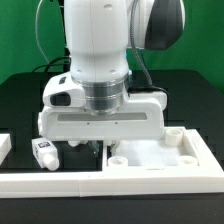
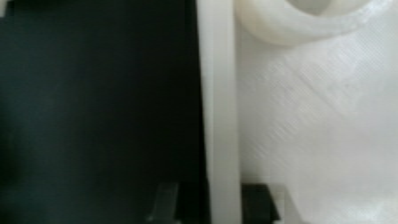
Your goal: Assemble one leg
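Franka arm bent low over the black table [image 1: 20, 100], its gripper [image 2: 217, 205] set astride the raised rim of the white tabletop [image 1: 188, 152] — one dark finger [image 2: 171, 205] on the table side, the other on the tabletop side, both v. close to the rim. Whether they actually pinch it can't be told from either view. The leg [image 1: 42, 153], a stubby white peg w/ black-and-white tags on its blocky end, lies on the table toward the exterior view's left of the tabletop, near the robot's hand but apart from the fingers — not held. Wrist cam shows a round socket [image 2: 313, 20] moulded inside the tabletop, beside the rim.
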Tool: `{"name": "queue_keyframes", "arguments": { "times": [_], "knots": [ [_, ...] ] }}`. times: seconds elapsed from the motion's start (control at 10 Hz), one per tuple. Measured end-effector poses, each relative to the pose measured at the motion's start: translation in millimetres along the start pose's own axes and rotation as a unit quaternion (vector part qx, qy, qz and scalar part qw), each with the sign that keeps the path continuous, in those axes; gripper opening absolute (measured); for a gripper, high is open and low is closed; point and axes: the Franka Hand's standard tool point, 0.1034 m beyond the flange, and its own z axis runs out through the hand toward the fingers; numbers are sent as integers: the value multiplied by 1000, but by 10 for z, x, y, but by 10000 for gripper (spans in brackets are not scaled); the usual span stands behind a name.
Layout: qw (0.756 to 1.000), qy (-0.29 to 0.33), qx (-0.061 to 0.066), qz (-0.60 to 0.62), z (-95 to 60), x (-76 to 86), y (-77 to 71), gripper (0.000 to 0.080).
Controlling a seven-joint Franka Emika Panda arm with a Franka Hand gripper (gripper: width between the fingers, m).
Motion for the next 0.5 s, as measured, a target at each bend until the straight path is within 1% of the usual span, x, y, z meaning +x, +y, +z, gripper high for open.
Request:
{"name": "queue_keyframes", "arguments": {
  "times": [0.1,0.3,0.4,0.5],
  "knots": [
    [1000,-1,-3,-2,9,18,-7,54],
    [1000,-5,-14,-6,18,20,-4,54],
    [1000,-5,-12,-6,19,18,-2,54],
    [1000,-6,-12,-6,25,17,-4,169]
  ]
}}
